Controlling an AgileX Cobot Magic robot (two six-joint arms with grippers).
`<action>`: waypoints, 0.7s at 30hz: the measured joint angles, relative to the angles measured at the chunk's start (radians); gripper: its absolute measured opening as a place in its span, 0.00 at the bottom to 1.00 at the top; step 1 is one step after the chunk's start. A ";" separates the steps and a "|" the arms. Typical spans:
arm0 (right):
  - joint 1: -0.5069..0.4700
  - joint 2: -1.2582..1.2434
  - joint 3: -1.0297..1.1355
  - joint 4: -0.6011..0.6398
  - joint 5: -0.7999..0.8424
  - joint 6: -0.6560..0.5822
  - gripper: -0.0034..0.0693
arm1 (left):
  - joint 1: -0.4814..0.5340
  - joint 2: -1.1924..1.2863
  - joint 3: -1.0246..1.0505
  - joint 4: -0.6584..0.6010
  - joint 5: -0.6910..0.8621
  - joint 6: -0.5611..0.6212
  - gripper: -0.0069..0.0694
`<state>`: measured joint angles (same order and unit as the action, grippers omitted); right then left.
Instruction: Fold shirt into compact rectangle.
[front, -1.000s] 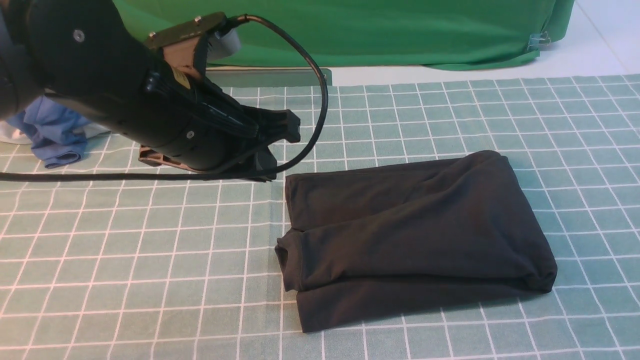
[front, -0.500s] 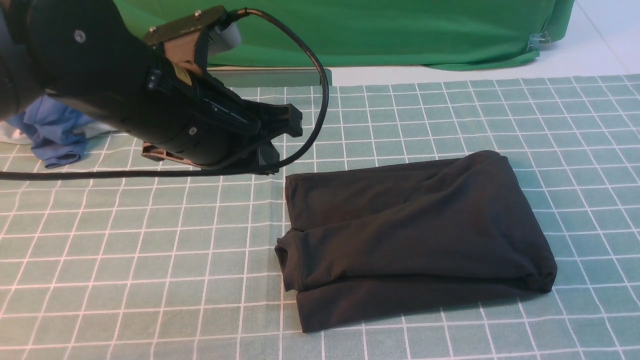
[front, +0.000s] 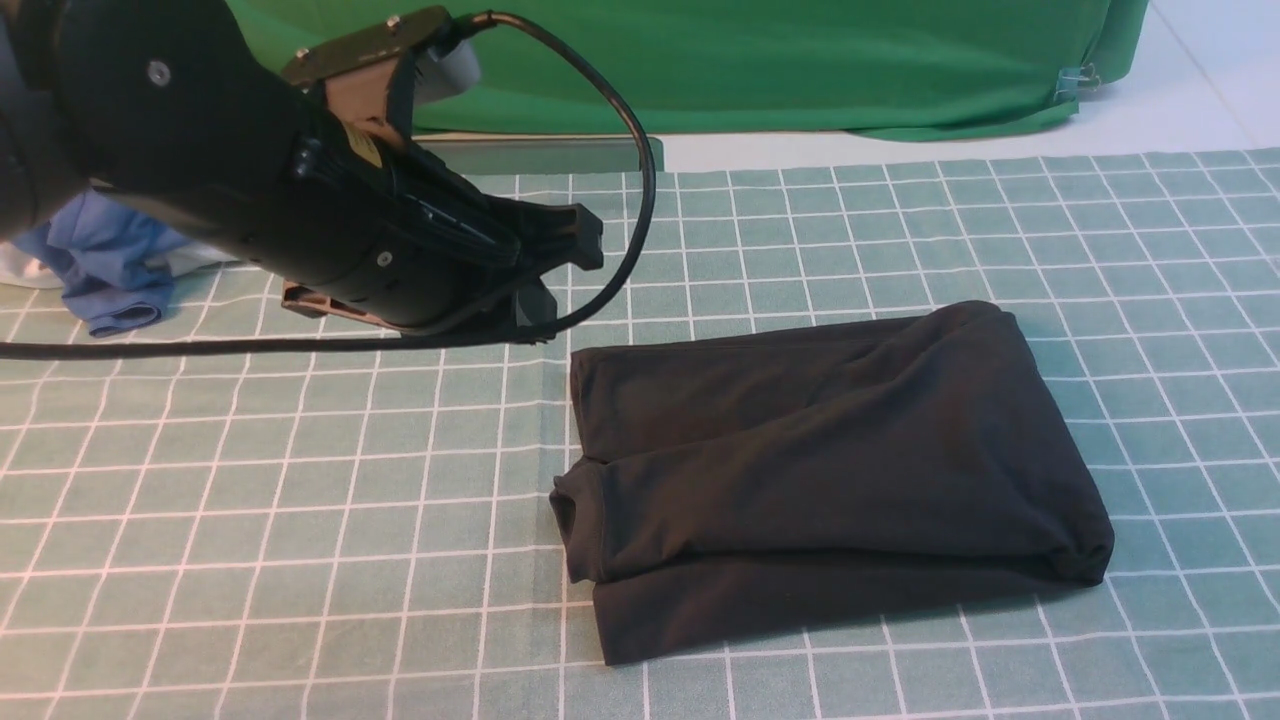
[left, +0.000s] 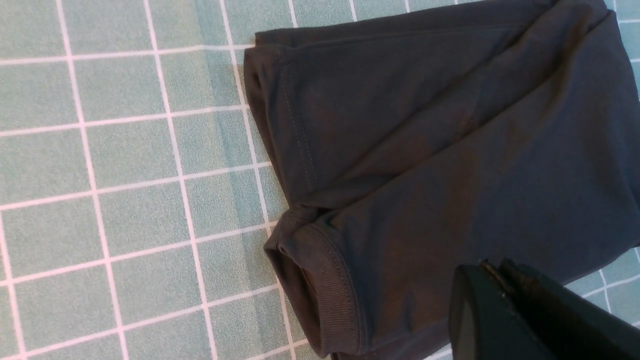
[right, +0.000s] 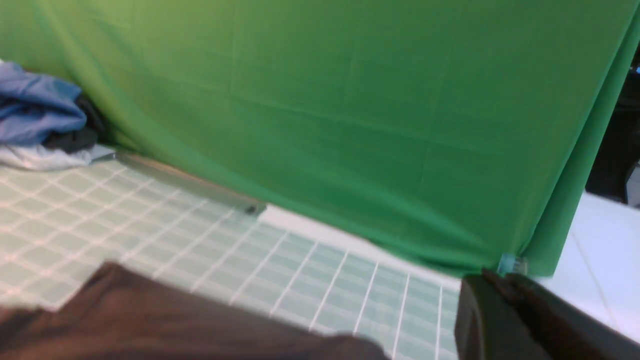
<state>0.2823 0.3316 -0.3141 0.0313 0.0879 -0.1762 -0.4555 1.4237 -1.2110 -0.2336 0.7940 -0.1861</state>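
While the shirt (front: 830, 480) lies folded into a rough rectangle on the checked worktop (front: 300, 500), the left gripper (front: 560, 270) hangs above the cloth with its jaws pressed together and nothing between them. Seen from the front, the shirt sits just beyond and below those jaws, toward the right arm's side, and is not touching them. In the left wrist view the dark fingertips (left: 500, 300) meet in a thin seam, with the shirt's ribbed cuff (left: 330, 295) and stitched hem under and ahead of them. Several layers are stacked, the uppermost one bulging slightly and its edges not quite lined up with the layer under it.

The right gripper (right: 505, 285) shows only in its own wrist view, where the two jaws stand almost together, at most a hairline apart, holding nothing. A blurred edge of the shirt lies below and to one side of these jaws, and a green backdrop (right: 350, 125) hangs ahead of them. Well away from both sets of jaws, at the far corner of the worktop on the left arm's side, a blue garment (front: 105, 270) is heaped on a white garment (right: 40, 157).
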 joint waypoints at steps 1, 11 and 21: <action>-0.002 -0.019 0.031 0.000 0.000 0.000 0.13 | 0.000 0.000 0.000 0.000 0.000 0.000 0.11; -0.162 -0.216 0.303 0.000 0.121 0.000 0.16 | 0.000 0.000 0.000 0.001 0.012 0.000 0.11; -0.193 -0.327 0.322 -0.020 0.143 -0.001 0.19 | 0.000 0.000 0.000 0.011 0.045 0.011 0.11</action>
<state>0.0897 0.0050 0.0075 0.0114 0.2306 -0.1771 -0.4555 1.4237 -1.2110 -0.2226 0.8393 -0.1750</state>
